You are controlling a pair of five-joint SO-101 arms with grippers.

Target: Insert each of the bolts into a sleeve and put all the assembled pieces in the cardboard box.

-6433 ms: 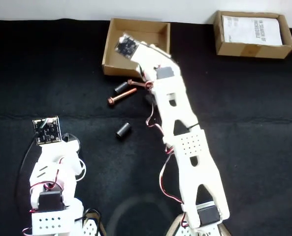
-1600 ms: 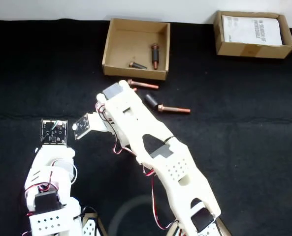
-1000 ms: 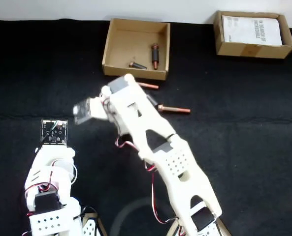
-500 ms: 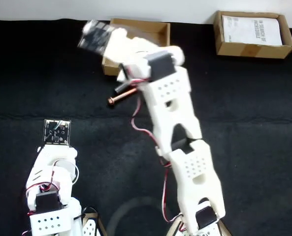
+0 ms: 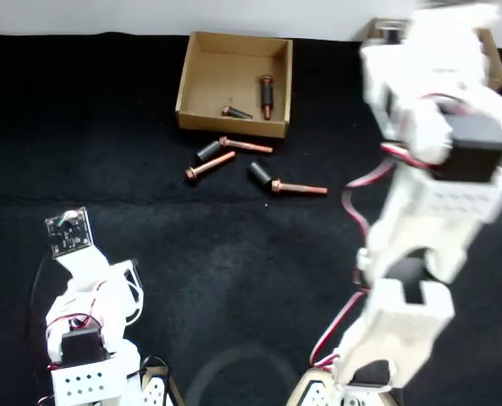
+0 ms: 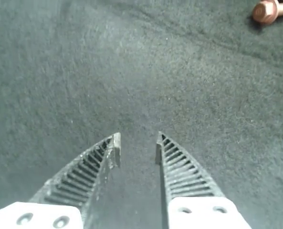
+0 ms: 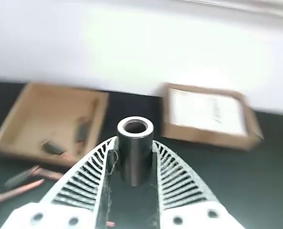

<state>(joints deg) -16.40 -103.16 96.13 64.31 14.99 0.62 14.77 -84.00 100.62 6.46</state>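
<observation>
My right gripper (image 7: pixel 134 144) is shut on a black sleeve (image 7: pixel 134 157), held upright high above the table. The right arm (image 5: pixel 441 169) rises tall at the right side. The cardboard box (image 5: pixel 201 85) at the back holds two assembled pieces (image 5: pixel 267 95). In front of it lie a copper bolt (image 5: pixel 210 165), a black sleeve (image 5: pixel 206 151) beside another bolt (image 5: pixel 246 145), and a sleeve (image 5: pixel 259 172) next to a third bolt (image 5: pixel 300 188). My left gripper (image 6: pixel 137 143) is open just above bare cloth, with a bolt head (image 6: pixel 269 9) farther off. The left arm (image 5: pixel 85 288) sits at the front left.
A second cardboard box (image 7: pixel 208 114) with a printed sheet stands at the back right, partly behind the raised arm. Black cloth (image 5: pixel 234 271) covers the table. A white wall runs along the far edge.
The right arm swung from the box's left side over to the right and rose high, carrying the sleeve. The left arm's head shifted a little to the left.
</observation>
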